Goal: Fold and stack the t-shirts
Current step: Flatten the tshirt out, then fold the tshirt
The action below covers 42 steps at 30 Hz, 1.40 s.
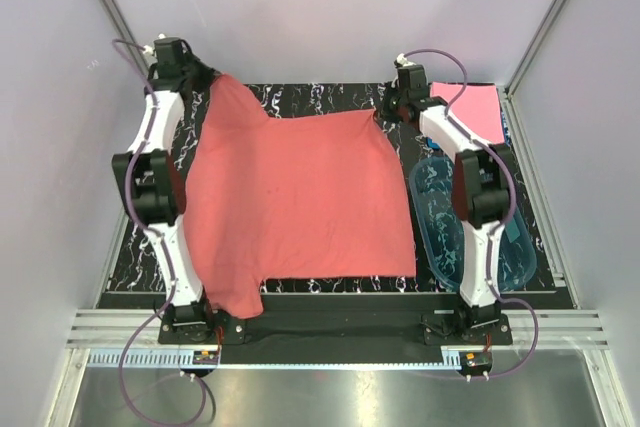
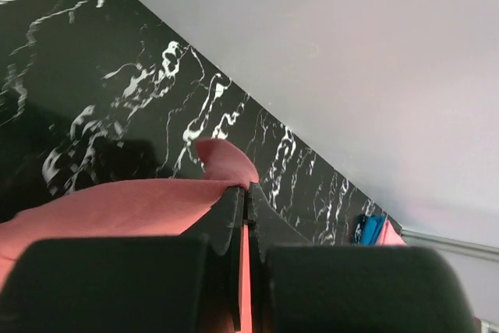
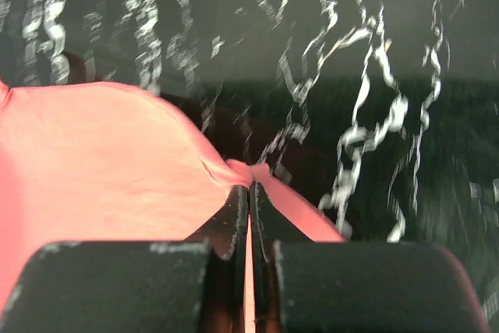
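A salmon-red t-shirt [image 1: 295,202] is stretched across the black marbled table [image 1: 310,99], its near edge hanging past the left arm's base. My left gripper [image 1: 212,79] is shut on its far left corner; in the left wrist view the red cloth [image 2: 117,204] is pinched between the closed fingers [image 2: 248,193]. At the far right corner my right gripper [image 1: 385,107] is shut on the shirt too, and the red cloth [image 3: 101,154] bunches at the tips [image 3: 249,186]. A folded pink t-shirt [image 1: 470,107] lies at the back right, over a blue one [image 2: 366,230].
A clear blue plastic tub [image 1: 470,227] stands along the right side under the right arm. White walls and metal frame posts close in the table at the back and sides. A metal rail runs along the near edge.
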Tool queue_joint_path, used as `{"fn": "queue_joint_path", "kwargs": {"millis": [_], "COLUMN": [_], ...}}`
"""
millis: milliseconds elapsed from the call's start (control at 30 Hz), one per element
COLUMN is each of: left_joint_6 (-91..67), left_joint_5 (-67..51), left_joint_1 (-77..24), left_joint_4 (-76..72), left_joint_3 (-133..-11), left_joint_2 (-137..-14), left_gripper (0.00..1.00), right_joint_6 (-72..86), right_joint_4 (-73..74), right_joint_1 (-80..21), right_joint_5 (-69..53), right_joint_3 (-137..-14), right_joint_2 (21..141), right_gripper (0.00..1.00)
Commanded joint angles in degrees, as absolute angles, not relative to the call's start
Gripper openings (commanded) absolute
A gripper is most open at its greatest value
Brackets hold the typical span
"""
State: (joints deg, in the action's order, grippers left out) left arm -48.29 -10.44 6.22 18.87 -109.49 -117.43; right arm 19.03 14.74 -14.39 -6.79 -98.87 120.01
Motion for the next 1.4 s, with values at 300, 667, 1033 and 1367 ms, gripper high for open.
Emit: {"fn": "queue_joint_path", "kwargs": {"millis": [300,667,1033,1367], "left_joint_6": [-54.3,-58.9,-58.8,-52.5], "left_joint_5": [-9.8,-12.9,-15.1,-20.8], "left_joint_1": [6.8,7.1,6.9,6.2], "left_joint_4": [7.7,1.1,2.5,11.2], "left_joint_3": [-126.3,-136.1,-134.3,-122.4], "left_joint_2": [-135.3,-143.0,-141.0,-128.7], "left_gripper": [0.0,0.0,0.0,0.0], "right_joint_6": [16.4,14.8,15.5,16.2], "right_joint_4": [18.6,19.1,18.9,24.3], "right_joint_1": [-9.2,-5.8,-5.4,-5.4], "right_joint_5": [-6.3,-6.9,-9.7,-10.5], "right_joint_3": [-127.4,-137.4,-136.9,-130.7], "right_joint_2": [140.4,146.9,147.0,141.2], "right_gripper": [0.0,0.0,0.0,0.0]}}
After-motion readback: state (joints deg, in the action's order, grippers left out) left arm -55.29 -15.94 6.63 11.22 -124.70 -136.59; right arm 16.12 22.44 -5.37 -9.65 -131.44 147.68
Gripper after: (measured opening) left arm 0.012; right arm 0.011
